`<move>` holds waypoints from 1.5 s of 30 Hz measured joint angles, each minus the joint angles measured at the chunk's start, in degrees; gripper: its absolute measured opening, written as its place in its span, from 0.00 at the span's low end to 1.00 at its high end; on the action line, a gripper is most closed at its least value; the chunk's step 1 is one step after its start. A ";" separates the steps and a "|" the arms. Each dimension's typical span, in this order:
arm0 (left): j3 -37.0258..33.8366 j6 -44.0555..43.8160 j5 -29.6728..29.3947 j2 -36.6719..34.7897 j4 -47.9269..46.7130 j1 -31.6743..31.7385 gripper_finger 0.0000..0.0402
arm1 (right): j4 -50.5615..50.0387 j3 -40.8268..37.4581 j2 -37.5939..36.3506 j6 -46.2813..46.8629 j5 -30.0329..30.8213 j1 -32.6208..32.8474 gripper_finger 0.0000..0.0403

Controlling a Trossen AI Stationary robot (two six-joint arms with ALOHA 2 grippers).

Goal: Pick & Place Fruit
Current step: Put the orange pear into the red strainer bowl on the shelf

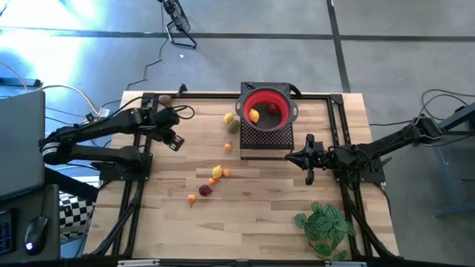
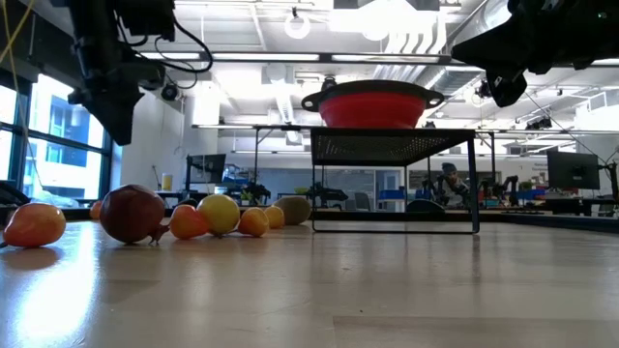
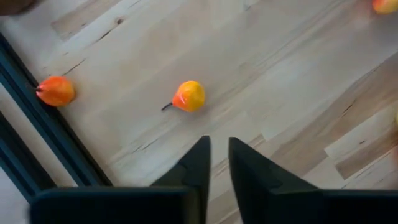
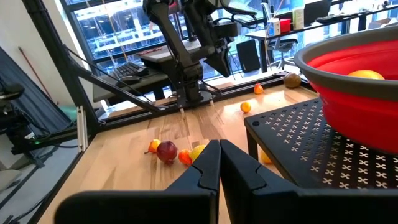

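Sitting on a black mesh stand (image 1: 267, 139), the red bowl (image 1: 286, 98) holds two fruits (image 1: 254, 115); left gripper (image 3: 217, 152) jaws slightly parted and empty, right gripper (image 4: 219, 155) jaws pressed together.

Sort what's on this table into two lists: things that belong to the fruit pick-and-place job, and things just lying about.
Part of the job:
- loose fruit scattered on the table
- yellow fruit already in the red bowl
- black mesh stand under the bowl
- left gripper, empty
- right gripper, empty

Just lying about:
- green leafy plant at the table's corner
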 joint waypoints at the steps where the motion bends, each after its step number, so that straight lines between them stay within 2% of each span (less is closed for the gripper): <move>1: 0.00 0.28 -0.07 0.36 -0.02 0.00 0.19 | 0.01 0.00 0.01 -0.01 -0.02 0.00 0.00; 10: 0.00 1.19 -0.11 3.18 -0.59 0.00 0.60 | 0.04 0.00 0.02 0.00 -0.02 0.00 0.00; 15: 0.04 3.40 -0.11 3.25 -0.50 0.00 0.71 | 0.04 0.00 0.01 0.12 -0.02 0.00 0.00; 36: 0.04 4.89 0.90 3.25 0.05 0.00 0.73 | 0.06 0.00 0.02 0.15 0.00 0.00 0.00; 45: 0.04 2.74 2.10 3.25 1.55 0.00 0.73 | 0.07 0.00 0.01 0.17 0.00 0.00 0.00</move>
